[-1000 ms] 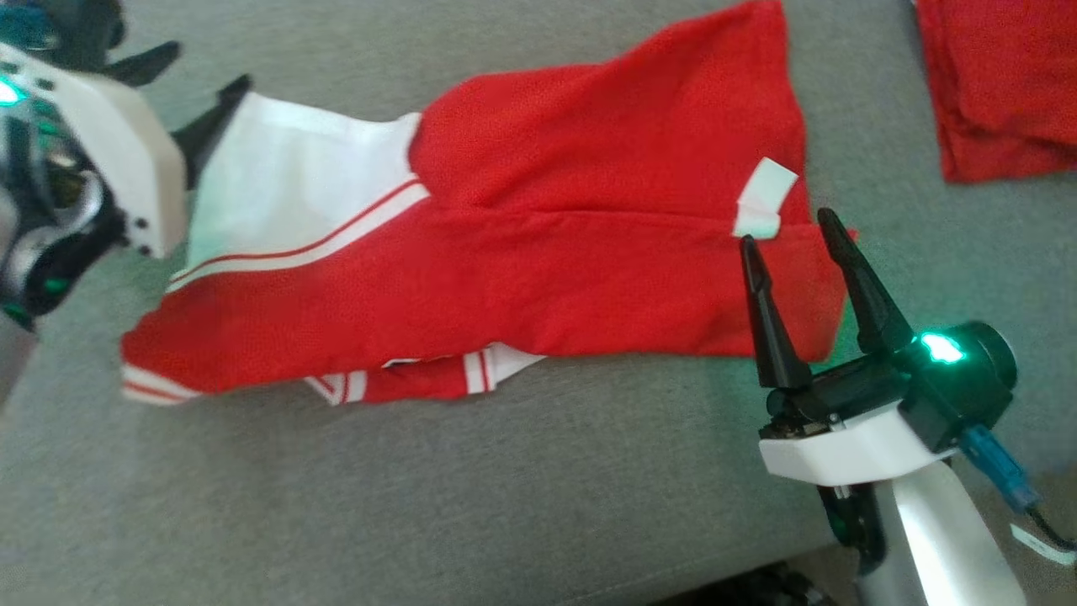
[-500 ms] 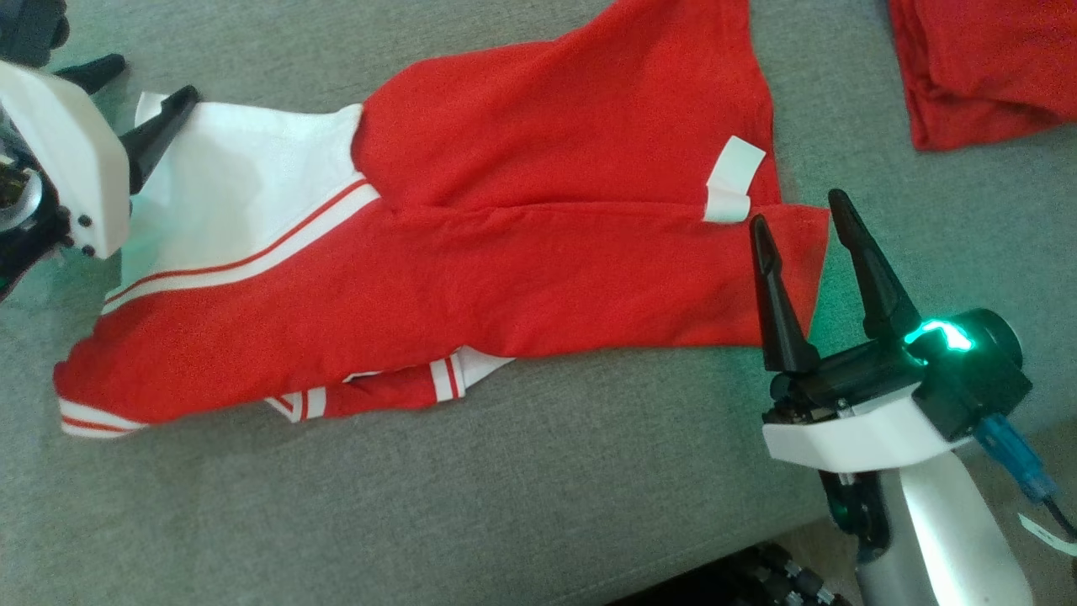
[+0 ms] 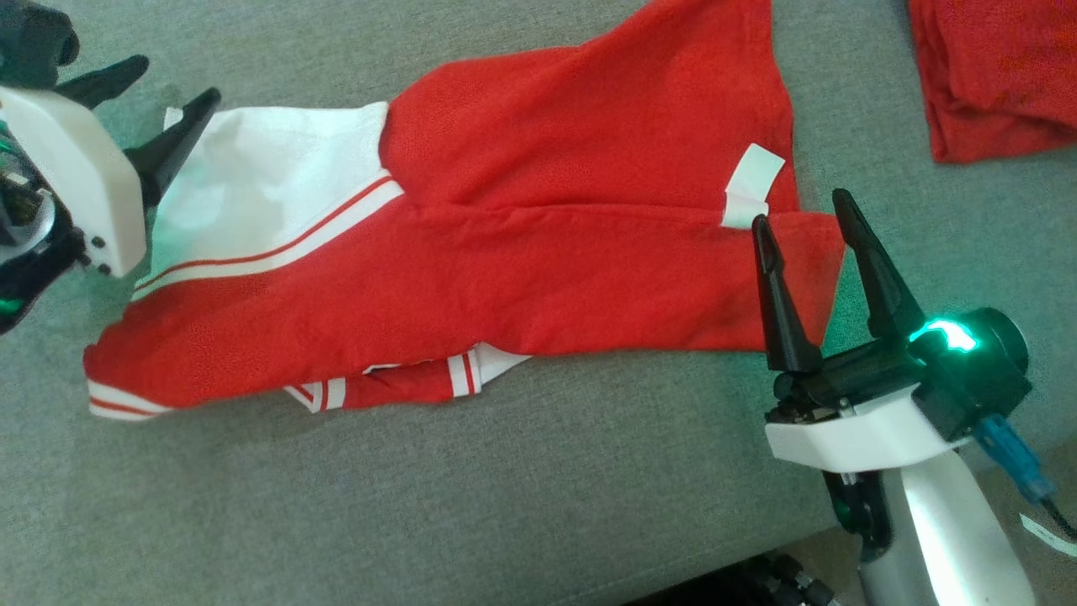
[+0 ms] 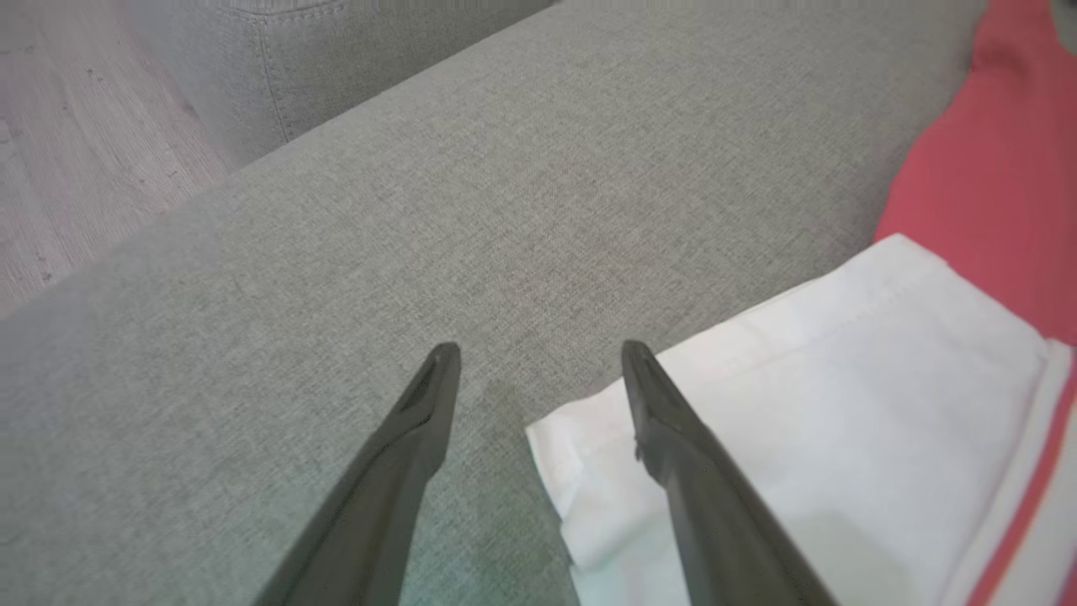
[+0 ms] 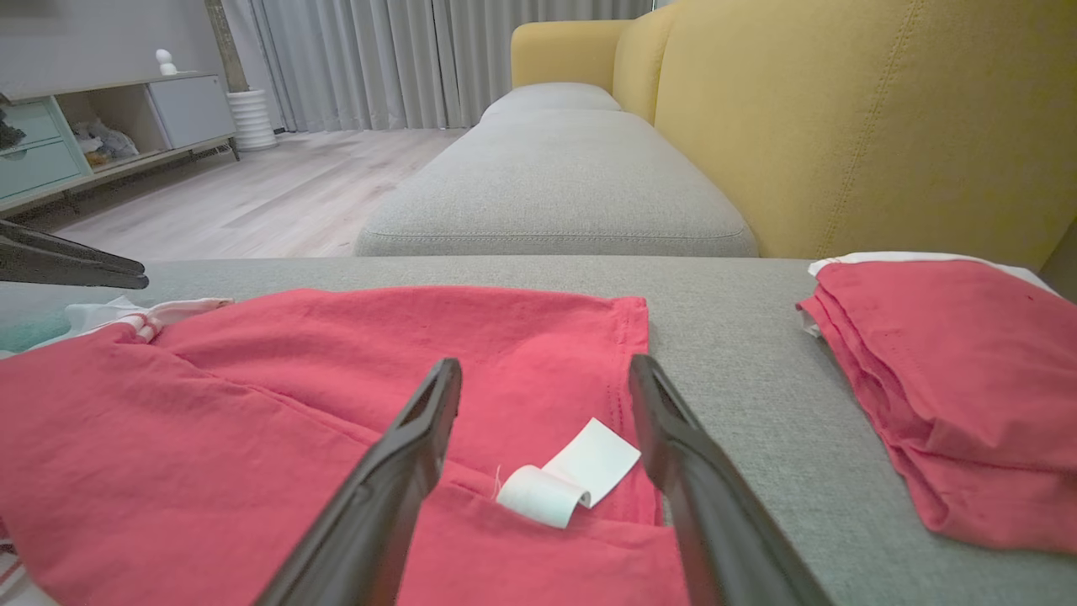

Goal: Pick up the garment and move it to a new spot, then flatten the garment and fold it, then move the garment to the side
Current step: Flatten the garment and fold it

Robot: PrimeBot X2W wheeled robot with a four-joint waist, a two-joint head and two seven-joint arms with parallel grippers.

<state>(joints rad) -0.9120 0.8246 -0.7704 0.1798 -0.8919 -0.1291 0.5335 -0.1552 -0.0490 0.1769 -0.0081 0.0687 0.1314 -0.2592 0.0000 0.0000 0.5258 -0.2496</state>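
One garment (image 3: 547,269), one pile (image 3: 1001,76), two pincers (image 3: 177,78) (image 3: 799,208)

The garment (image 3: 547,269) was soft matt knit cloth, and its tag (image 3: 749,194) looked smooth. The seat (image 3: 505,505) was coarse grey woven fabric, totally matt. The right pincer (image 3: 800,208) had matt black plastic fingers (image 3: 778,311) and a glossy white shell (image 3: 850,438). The floor (image 4: 76,168) looked like pale wood.

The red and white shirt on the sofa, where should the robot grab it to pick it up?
Probably by its two end corners: the white corner from the left, the red hem corner beside the label from the right. The shirt lies long and flat across the cushion, so thin corners at each end let open fingers slip around the edge.
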